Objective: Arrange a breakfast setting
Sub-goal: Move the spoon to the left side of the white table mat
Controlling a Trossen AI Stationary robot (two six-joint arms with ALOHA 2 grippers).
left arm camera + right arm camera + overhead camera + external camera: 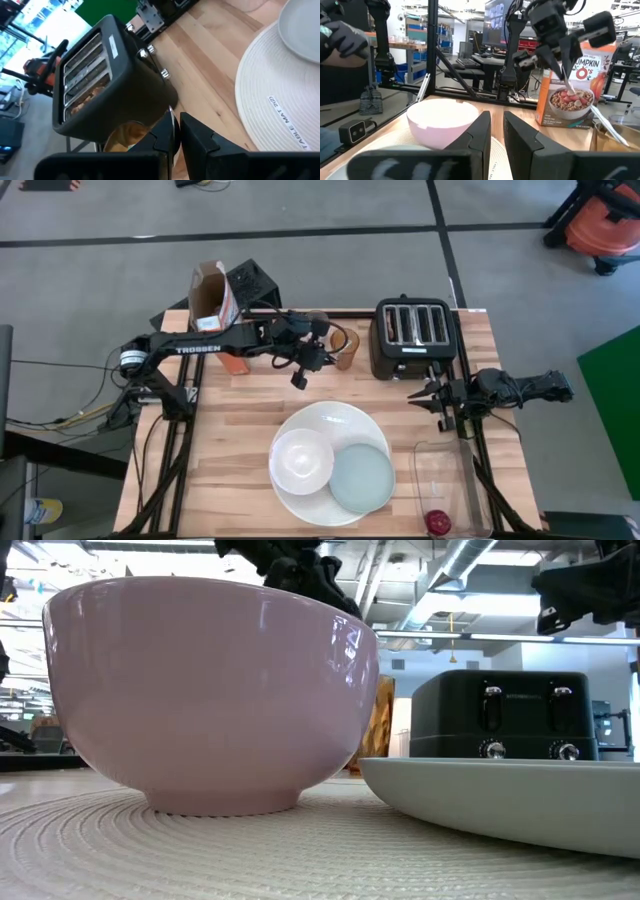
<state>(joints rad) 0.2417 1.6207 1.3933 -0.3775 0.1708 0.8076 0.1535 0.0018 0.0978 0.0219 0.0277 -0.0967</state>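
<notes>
from above, the large white table mat is seen on the wooden table (230, 440), carrying the white bowl (302, 461) and the pale green small plate (362, 477). the left gripper (299, 380), pressed together, is held beside the amber glass (345, 348). the cereal box (212, 308) stands behind the left arm. the right gripper (419, 392), nearly closed and holding nothing, is placed before the black toaster (413, 335). the red fruit (438, 522) lies at the near right edge.

at table level, the bowl (205, 690) is shown beside the small plate (520, 795).

in the left wrist view, toast (85, 97) is seen in the toaster slots.

in the right wrist view, the bowl (442, 121) and cereal box (572, 87) are visible.
</notes>
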